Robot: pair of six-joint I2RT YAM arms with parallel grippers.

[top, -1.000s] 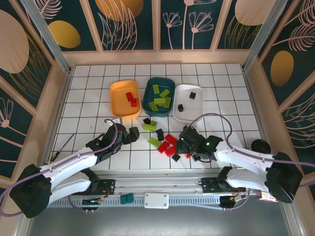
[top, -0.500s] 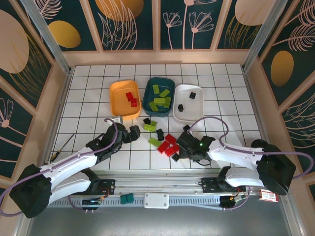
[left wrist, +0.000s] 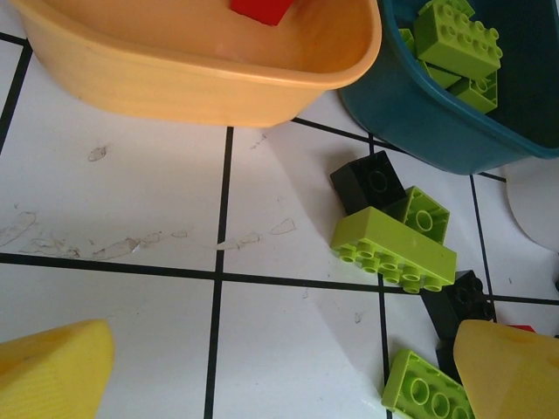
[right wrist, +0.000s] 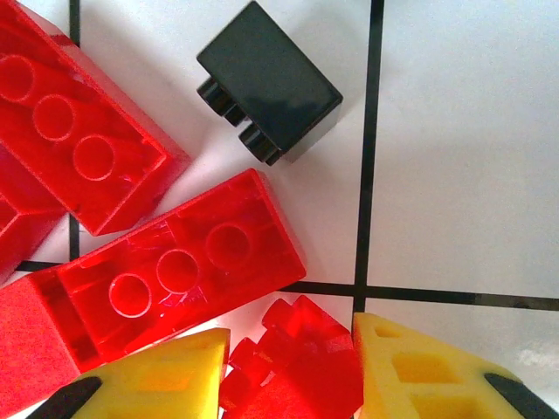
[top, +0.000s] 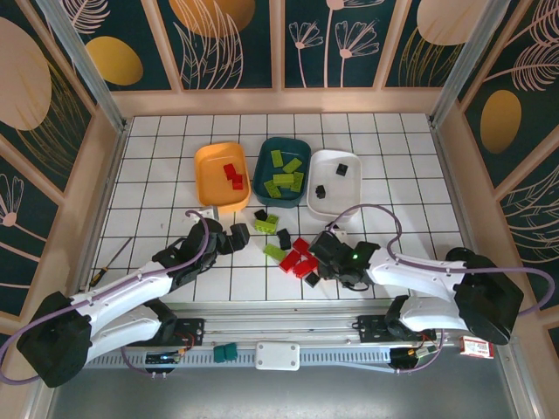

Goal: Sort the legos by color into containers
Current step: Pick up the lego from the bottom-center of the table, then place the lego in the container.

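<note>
Now the right gripper point(right wrist: 291, 353) is seen closer to the loose pile than a second ago. It has been brought in from the pile's right side, and its jaws, wide then, are drawn narrow around a small red brick point(right wrist: 297, 371), whose sides appear to be touched by both yellow pads point(right wrist: 166, 375). That brick is not yet lifted from the tabletop point(right wrist: 463, 175), between its middle and its near edge, just beside a long red brick point(right wrist: 175, 271).

A pick bound for the orange tub point(top: 203, 188) is judged to be starting, since red pieces are already gathered there. Lime green ones are held by the teal tub point(top: 262, 161) and black ones by the white tub point(top: 325, 205), all three set in a row toward the far edge.

The left gripper point(top: 234, 237) is kept where it was, jaws wide and empty, near a lime green brick point(left wrist: 393, 249).

The red bricks are glossy, opaque hard plastic with round studs. A black brick point(right wrist: 271, 92) is opaque and tipped on its side. The tubs are smooth and round-cornered, and the white gridded tabletop is scuffed.
</note>
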